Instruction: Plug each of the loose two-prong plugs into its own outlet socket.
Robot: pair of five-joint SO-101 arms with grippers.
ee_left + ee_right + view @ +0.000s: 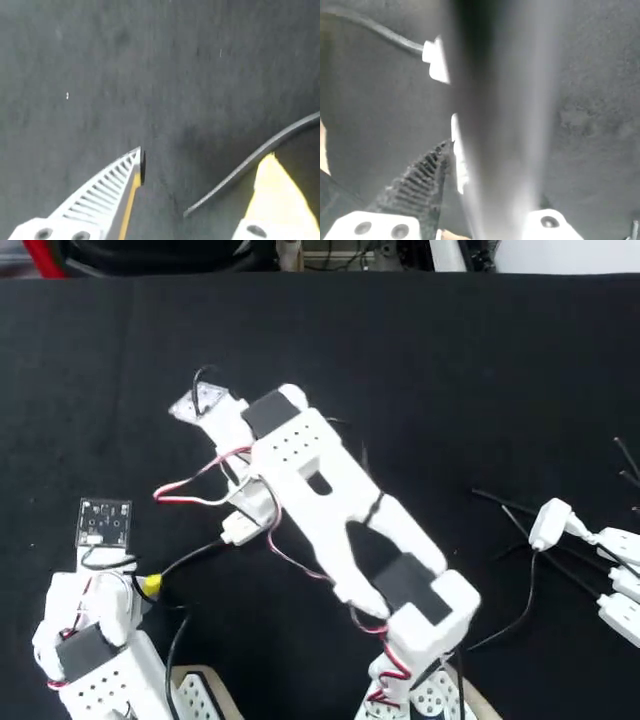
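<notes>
In the high view my right gripper (205, 400) is just left of the middle of the black mat, where a white two-prong plug (190, 408) with a looping black cord lies. In the right wrist view a blurred grey thing sits pinched between the fingers, so the right gripper (456, 150) is shut on it. White outlet sockets (622, 585) lie at the right edge, another white plug (550, 523) at their far end. My left gripper (205, 156) hangs open over bare mat at the front left (140, 582), a black cable (240, 170) running between its fingers.
Several black cords (520, 540) trail from the outlets across the right side of the mat. The right arm's red and white wires and a white connector (238, 530) hang over the middle. A small square circuit board (104, 522) sits above the left arm.
</notes>
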